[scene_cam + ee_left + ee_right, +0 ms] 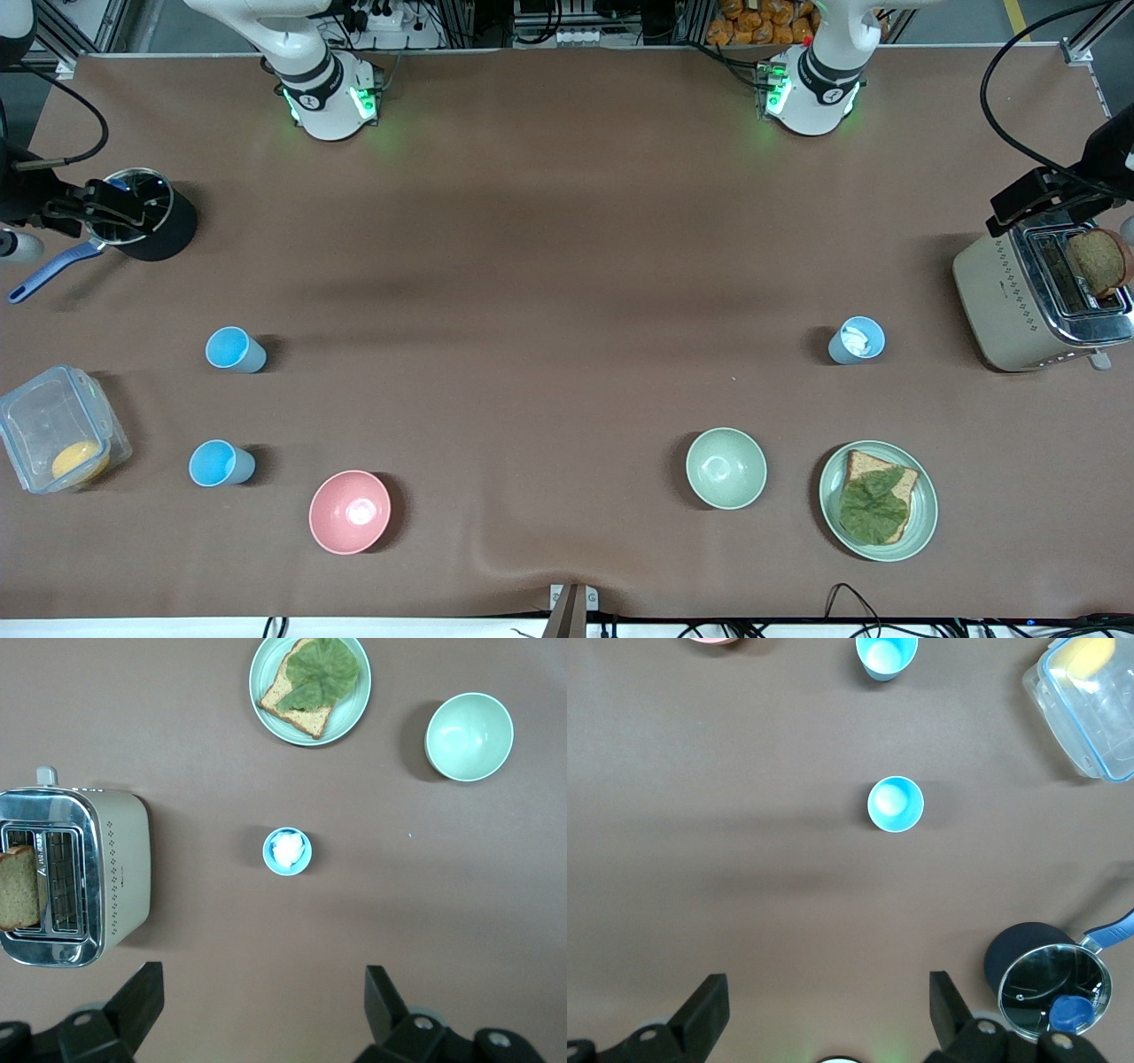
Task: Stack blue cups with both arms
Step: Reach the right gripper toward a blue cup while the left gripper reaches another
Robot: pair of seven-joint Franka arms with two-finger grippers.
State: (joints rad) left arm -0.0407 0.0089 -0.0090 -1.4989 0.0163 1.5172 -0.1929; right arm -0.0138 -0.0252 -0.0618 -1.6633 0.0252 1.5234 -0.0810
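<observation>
Cups first: you have two blue cups [236, 349] [221, 463] upright and apart at the right arm's end, a third cup [857, 340] near the toaster [1041, 292]. Your left gripper [261, 1010] and right gripper [824, 1014] hover high over the table, fingers spread, empty.
</observation>
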